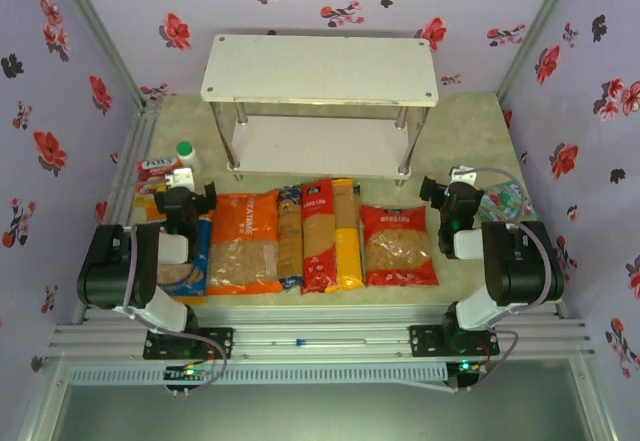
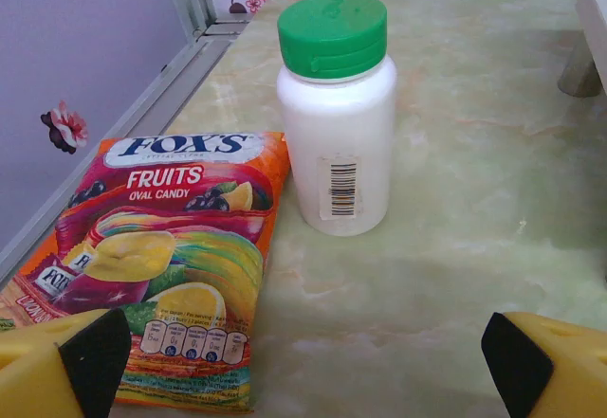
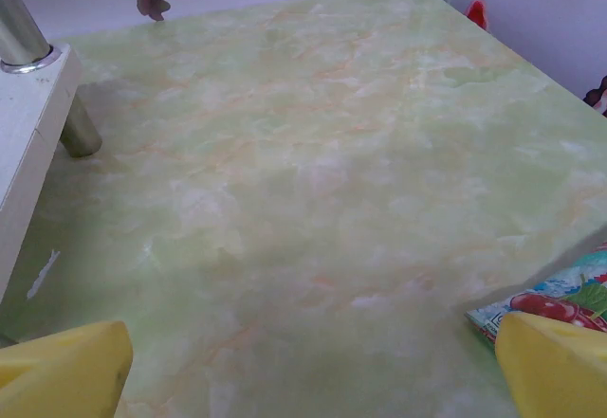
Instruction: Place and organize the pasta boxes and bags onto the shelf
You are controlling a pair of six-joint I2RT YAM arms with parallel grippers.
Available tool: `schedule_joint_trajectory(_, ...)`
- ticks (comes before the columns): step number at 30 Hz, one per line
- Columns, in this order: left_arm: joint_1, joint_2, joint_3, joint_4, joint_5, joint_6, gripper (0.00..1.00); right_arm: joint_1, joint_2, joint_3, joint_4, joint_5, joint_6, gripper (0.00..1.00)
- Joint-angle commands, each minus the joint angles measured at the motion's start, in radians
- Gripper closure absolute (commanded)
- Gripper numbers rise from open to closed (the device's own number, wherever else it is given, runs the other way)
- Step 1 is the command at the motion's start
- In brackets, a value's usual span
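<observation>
Our left claw (image 1: 188,191) hangs wide open and empty at the left of the counter (image 1: 470,126) in the top view, and the right claw (image 1: 445,191) is just as wide and empty on the right. Between the arms the pasta lies in a row on the counter, in front of the white shelf (image 1: 320,66) and off it: a blue-orange bag (image 1: 190,266) partly under the left arm, an orange bag (image 1: 243,243), the spaghetti packs (image 1: 320,236) side by side in dark blue, red and yellow, then a red bag (image 1: 398,246). From the left wrist we see the left claw (image 2: 303,361) spread apart above the bare counter (image 2: 474,200), with a white bottle (image 2: 337,143) standing upright beyond it and a candy packet (image 2: 161,257) lying flat just beside the bottle. From the right wrist we see the right claw (image 3: 308,371) spread over the counter (image 3: 313,153), the shelf (image 3: 28,115) at the left edge and a snack packet (image 3: 550,299) beside the right finger.
</observation>
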Motion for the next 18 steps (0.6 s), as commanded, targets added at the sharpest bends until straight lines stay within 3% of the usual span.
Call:
schedule_joint_trajectory(1, -0.005, -0.01, 0.017, 0.008, 0.004, 0.005, 0.0, -0.007, 0.006, 0.011, 0.007, -0.005, -0.005, 0.01)
schedule_joint_trajectory(18, -0.002, -0.01, 0.02, -0.001, 0.028, 0.007, 0.0, -0.007, 0.007, 0.012, 0.006, -0.005, -0.005, 0.01)
